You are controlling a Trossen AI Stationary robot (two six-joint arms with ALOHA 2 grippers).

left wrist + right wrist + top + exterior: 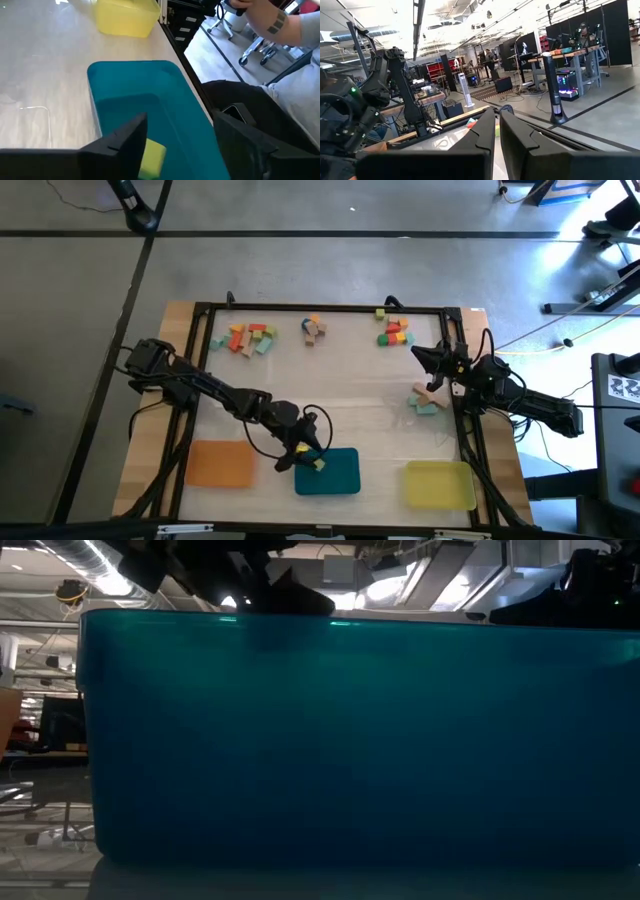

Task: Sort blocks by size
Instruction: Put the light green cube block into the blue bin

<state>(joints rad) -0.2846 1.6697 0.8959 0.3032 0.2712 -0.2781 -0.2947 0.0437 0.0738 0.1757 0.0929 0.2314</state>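
Observation:
My left gripper (pixel 312 450) hovers open over the teal tray (pixel 345 480) near the table's front edge. In the left wrist view a small yellow block (pixel 152 158) sits low in the tray (pixel 125 80), right beside one finger of this gripper (pixel 180 127). More blocks lie in loose groups along the far side (pixel 250 338), (pixel 313 328), (pixel 393 330), and a few at the right (pixel 428 400). My right gripper (pixel 425 355) waits shut at the right edge, above the table. My left gripper stands open, slanting down into the teal tray. The yellow block's side (pixel 148 150) is close against the inner face of one finger (pixel 127 142), and the other finger is well clear of it. Whether finger and block touch, I cannot tell.
An orange tray (pixel 220 463) lies left of the teal one and a yellow tray (pixel 440 483) right of it. The teal tray's wall (pixel 340 740) fills the low view. A person's arm (pixel 270 20) shows beyond the table's near edge.

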